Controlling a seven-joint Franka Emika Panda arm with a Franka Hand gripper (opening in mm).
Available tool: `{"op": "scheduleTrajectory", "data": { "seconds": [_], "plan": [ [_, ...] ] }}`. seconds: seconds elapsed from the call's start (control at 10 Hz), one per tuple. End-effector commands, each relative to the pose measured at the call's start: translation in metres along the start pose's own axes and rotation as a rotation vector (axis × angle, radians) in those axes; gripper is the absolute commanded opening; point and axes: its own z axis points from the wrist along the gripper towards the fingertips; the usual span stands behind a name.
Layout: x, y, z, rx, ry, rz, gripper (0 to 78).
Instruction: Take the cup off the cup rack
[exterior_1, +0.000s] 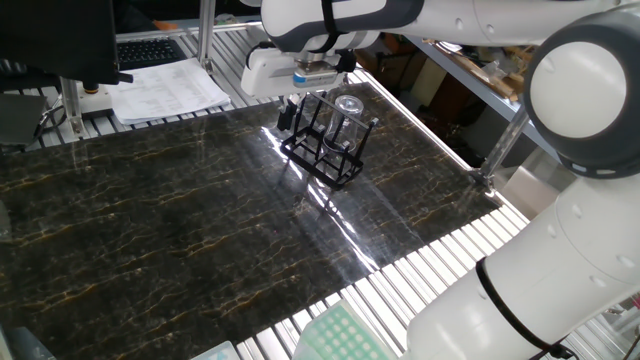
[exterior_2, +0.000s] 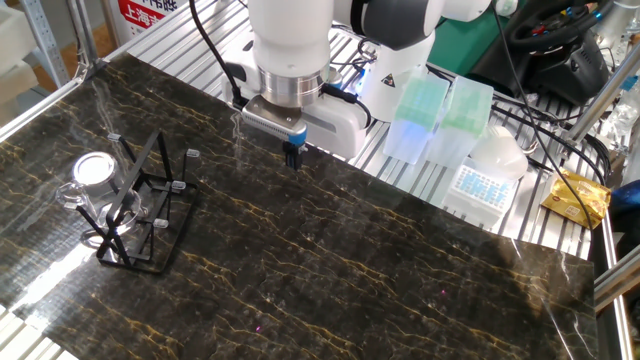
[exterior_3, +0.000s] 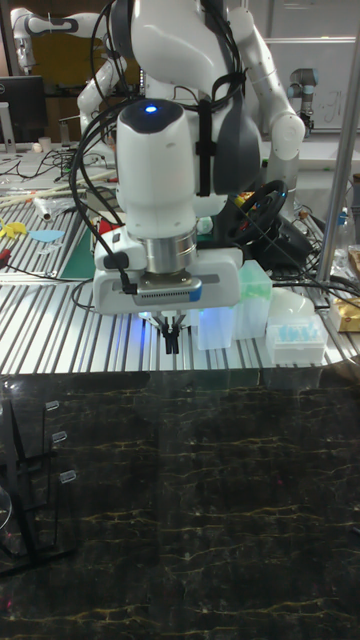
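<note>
Nothing done yet: cup (exterior_2: 92, 172) sitting on cup rack (exterior_2: 137, 215), gripper (exterior_2: 292, 157) hovering near surface's far edge, fingers together, empty.

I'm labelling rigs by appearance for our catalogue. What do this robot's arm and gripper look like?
The arm is glossy white with rounded shells and dark grey joint bands; a blue light glows on its wrist. Black cables run down along it. The gripper has a boxy white body with a silver-grey camera bar on its front, a small blue mark on it, and two short black fingers.
</note>
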Motion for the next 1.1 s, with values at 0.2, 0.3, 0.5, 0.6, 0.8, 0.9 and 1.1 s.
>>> {"op": "scheduleTrajectory", "data": {
  "seconds": [0.2, 0.3, 0.5, 0.6, 0.8, 0.9, 1.1],
  "plan": [
    [-0.0005, -0.0001, -0.0012, -0.001, -0.003, -0.001, 0.0],
    [-0.0007, 0.0001, -0.0006, -0.001, -0.003, -0.002, 0.0],
    [-0.0008, 0.0001, -0.0004, -0.001, -0.002, 0.002, 0.0],
    [-0.0008, 0.0001, -0.0004, 0.001, -0.002, 0.005, 0.0],
    [-0.0008, 0.0001, -0.0004, 0.001, -0.001, 0.006, 0.0],
    [-0.0008, 0.0001, -0.0004, 0.001, -0.001, 0.009, 0.0],
    [-0.0009, 0.0002, 0.0001, 0.001, -0.001, 0.009, 0.0]
  ]
}}
